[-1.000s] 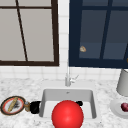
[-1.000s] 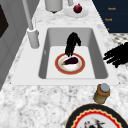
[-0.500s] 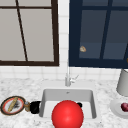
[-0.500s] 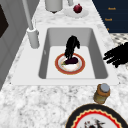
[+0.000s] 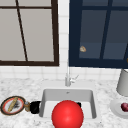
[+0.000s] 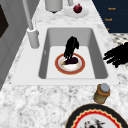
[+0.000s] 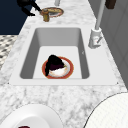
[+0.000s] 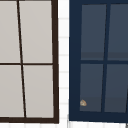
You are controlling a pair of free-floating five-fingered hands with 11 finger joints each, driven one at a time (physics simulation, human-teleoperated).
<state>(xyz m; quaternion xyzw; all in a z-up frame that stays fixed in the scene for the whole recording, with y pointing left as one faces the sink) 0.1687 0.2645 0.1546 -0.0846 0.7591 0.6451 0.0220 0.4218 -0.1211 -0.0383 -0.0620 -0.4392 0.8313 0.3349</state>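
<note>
The right hand (image 6: 71,47) reaches down in the sink (image 6: 100,62), fingers curled on the eggplant (image 6: 71,60) lying on the plate (image 6: 80,67). The left hand (image 6: 117,55) hovers spread near the jar (image 6: 102,93).

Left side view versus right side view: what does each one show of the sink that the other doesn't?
Left side view: a dark eggplant lies on the red-rimmed plate, with the right hand directly above it. Right side view: that hand covers much of the plate, eggplant included. Both: the sink, the faucet, the jar on the counter and the open left hand near it.
</note>
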